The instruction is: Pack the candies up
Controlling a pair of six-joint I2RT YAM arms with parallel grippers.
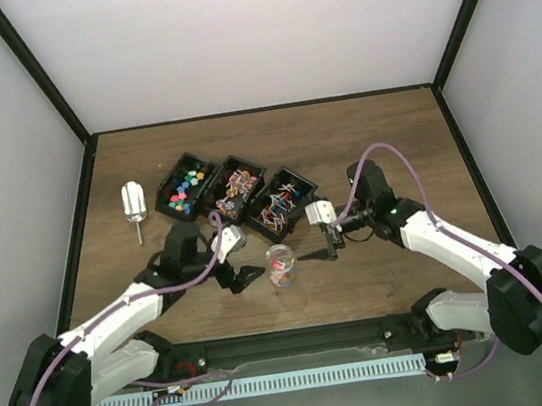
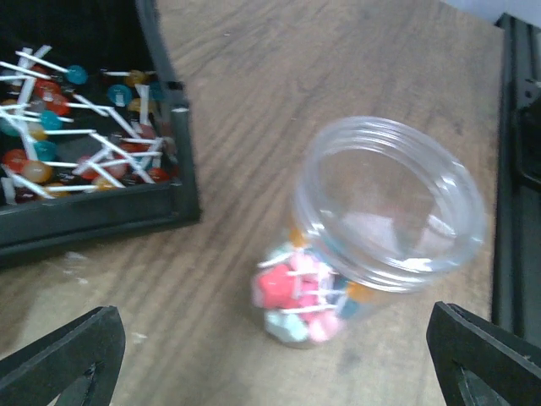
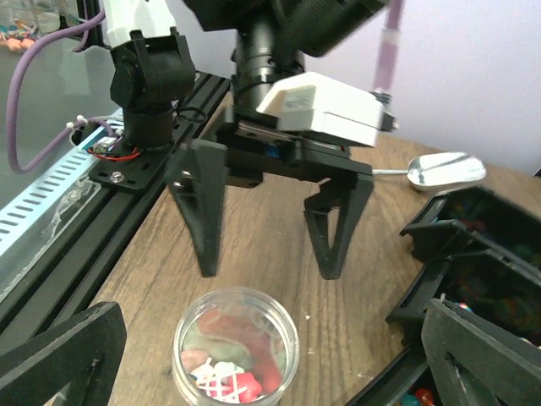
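Jar [image 1: 280,265] upright toward the desk's near edge; my left gripper [image 1: 243,280] and right gripper [image 1: 324,253] flank it, jaws wide apart.
Candies [image 1: 185,187] fill three black bins [image 1: 163,200] left of desk centre, with more inside the jar. Their sticks cross every way, so I see no common axis. Wrist views crop the bins.

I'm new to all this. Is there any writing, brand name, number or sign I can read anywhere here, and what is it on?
No text can be read anywhere in these views.
The clear jar has no label.
The black trays are plain.
The metal scoop shows no marking.
The candies: any print on their wrappers is too small and blurred to read.
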